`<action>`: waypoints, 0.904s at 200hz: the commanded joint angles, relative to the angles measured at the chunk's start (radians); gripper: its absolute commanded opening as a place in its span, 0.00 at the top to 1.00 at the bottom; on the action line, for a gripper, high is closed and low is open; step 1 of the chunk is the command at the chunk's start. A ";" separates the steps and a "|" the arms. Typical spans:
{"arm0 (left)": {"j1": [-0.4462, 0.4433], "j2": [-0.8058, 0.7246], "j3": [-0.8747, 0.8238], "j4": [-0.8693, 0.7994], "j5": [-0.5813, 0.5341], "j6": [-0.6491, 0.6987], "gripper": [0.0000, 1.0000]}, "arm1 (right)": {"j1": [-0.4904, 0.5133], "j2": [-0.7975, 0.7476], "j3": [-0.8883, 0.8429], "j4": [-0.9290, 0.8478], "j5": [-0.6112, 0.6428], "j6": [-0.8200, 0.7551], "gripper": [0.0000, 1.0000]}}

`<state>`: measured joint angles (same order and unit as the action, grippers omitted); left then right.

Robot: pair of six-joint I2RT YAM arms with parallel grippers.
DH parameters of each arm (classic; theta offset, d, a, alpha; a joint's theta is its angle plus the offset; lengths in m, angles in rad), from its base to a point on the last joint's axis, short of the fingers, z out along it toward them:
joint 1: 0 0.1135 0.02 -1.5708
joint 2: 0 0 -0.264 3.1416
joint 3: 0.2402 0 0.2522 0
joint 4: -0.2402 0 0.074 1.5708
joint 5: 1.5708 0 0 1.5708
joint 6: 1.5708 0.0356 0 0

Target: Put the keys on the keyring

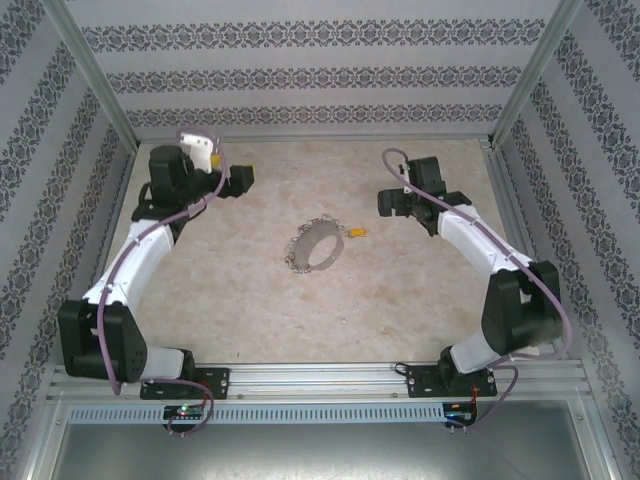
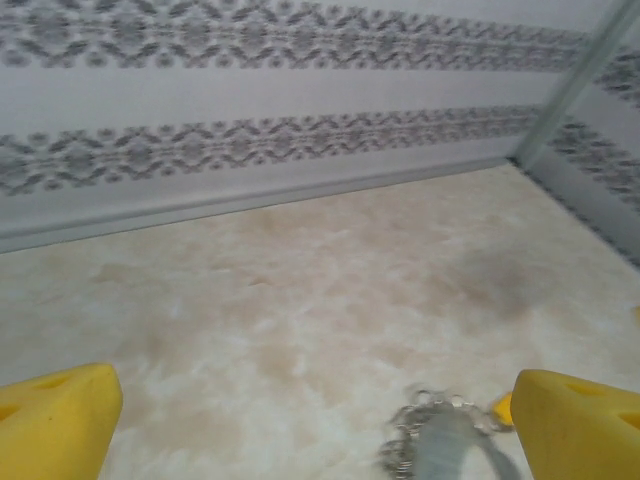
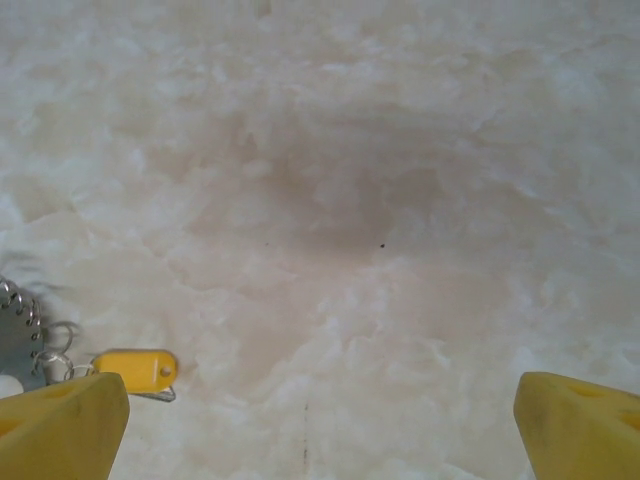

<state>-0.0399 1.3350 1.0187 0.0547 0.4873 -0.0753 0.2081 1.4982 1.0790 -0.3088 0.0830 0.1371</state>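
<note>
Now, left gripper (image 1: 240, 178), right gripper (image 1: 388, 203) gape empty, either side of keyring (image 1: 318, 246). Risk: tiny key (image 1: 355, 235) beside keyring's right rim may slip pinch, drag keyring.

The left claw (image 2: 318, 400) gapes wide over the marble table (image 2: 300, 270), keyring (image 2: 440, 448) just beside 1 yellow finger (image 2: 575, 420).

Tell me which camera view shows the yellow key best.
The right wrist view: the key lies close, its yellow head clear beside the keyring. The top view shows it as a tiny yellow speck by the keyring. The left wrist view shows at most a yellow sliver near the bottom edge.
</note>
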 commanded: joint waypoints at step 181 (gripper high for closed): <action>-0.011 0.153 -0.659 0.814 -0.515 0.122 0.00 | -0.221 -0.016 -0.719 1.226 -0.141 -0.103 0.02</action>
<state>-0.0402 1.4277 0.3614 0.7193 -0.0277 0.0231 -0.0051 1.3949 0.4286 0.6071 0.0525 0.0814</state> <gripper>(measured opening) 0.999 0.981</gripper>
